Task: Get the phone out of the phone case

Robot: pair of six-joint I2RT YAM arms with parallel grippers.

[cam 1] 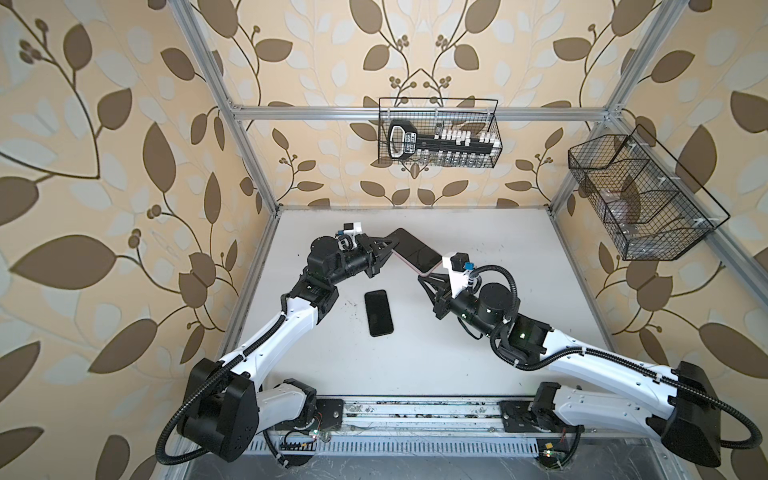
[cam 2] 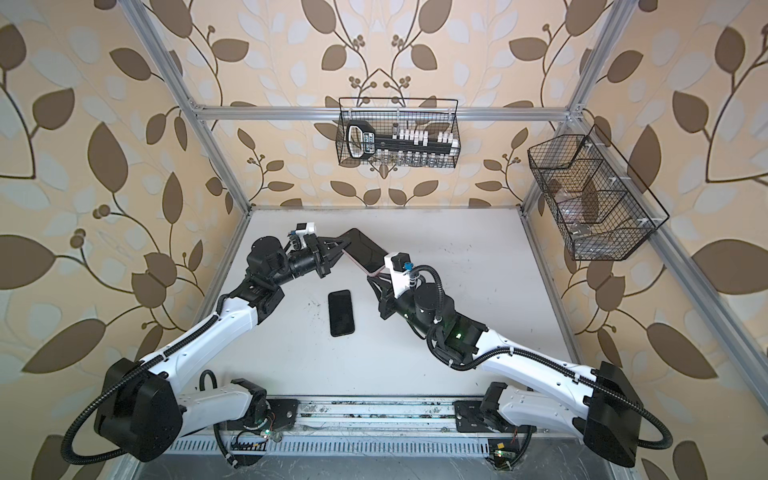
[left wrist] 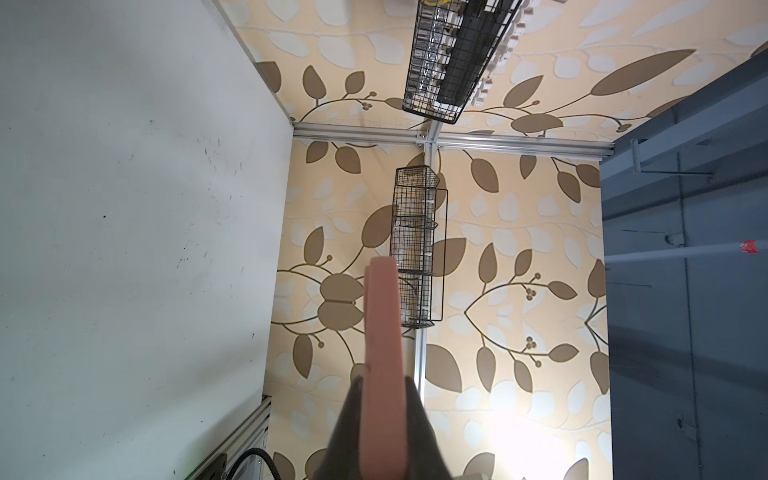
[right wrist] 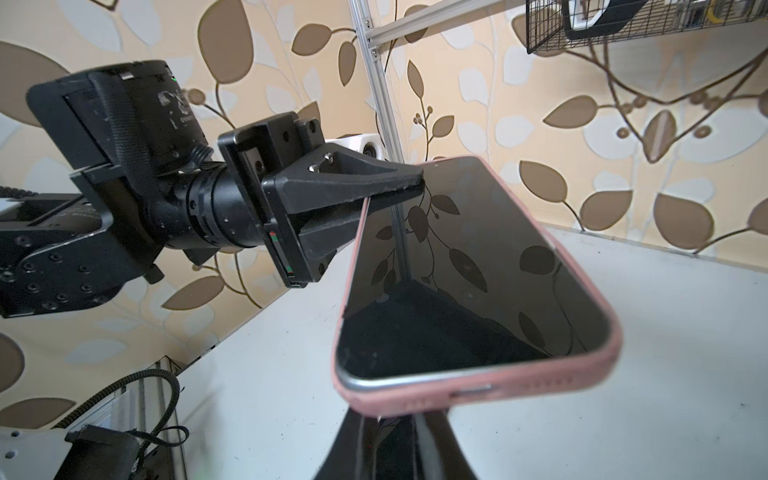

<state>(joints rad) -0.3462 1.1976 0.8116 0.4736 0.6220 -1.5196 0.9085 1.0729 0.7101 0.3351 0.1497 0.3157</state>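
- The left gripper was clamped on the far end of the phone, which was held above the table in its pink case.
- The right gripper sat at the case's near end; whether it gripped could not be told.
- It should pinch only the case lip and peel one corner back against the left's hold.
- The back basket held a black rack of white pieces.
- The side basket possibly held clear items.
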